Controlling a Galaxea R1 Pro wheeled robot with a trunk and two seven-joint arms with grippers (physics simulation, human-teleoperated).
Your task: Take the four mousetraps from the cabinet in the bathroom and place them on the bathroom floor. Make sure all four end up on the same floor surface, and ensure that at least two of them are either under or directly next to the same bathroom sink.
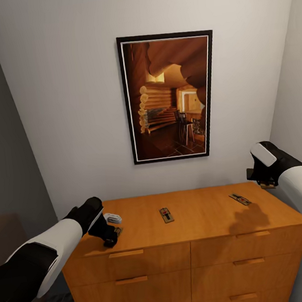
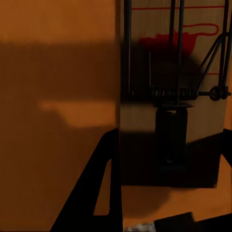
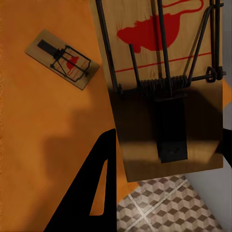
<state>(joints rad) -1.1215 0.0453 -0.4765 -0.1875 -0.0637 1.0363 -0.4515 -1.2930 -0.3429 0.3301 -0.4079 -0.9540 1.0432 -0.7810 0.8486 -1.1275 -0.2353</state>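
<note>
Holding: the right gripper (image 1: 265,182) is clamped on a trap (image 3: 159,96), lifted off the right end of the cabinet (image 1: 201,229), partly out over the floor (image 3: 164,208).
Left side: the left gripper (image 1: 108,233) is down on the cabinet top at its left front corner, with a second trap (image 2: 169,121) between its fingers. Whether they have closed on it cannot be told.
On the cabinet top: a middle trap (image 1: 166,214) lies flat near the centre. An end trap (image 1: 240,199) lies flat near the right end, just beside the raised one.
Grey item: a small pale thing (image 1: 113,217) sits just behind the left gripper. It is not a trap, but too small to name.
Drop risk: the lifted trap is thin and flat. A loose pinch or a jolt while travelling could drop it wherever the robot then stands.
Left risk: if the fingers close unevenly, the flat trap could skid over the front edge or tip against the grey item.
Count risk: several pieces remain on top. One left behind would spoil the tally of four.
Hidden: the left wrist view is deep in shadow, and the trap's edges merge with the dark fingers.
Cut off: the lifted trap is a small tan sliver under the gripper in the head view.
</note>
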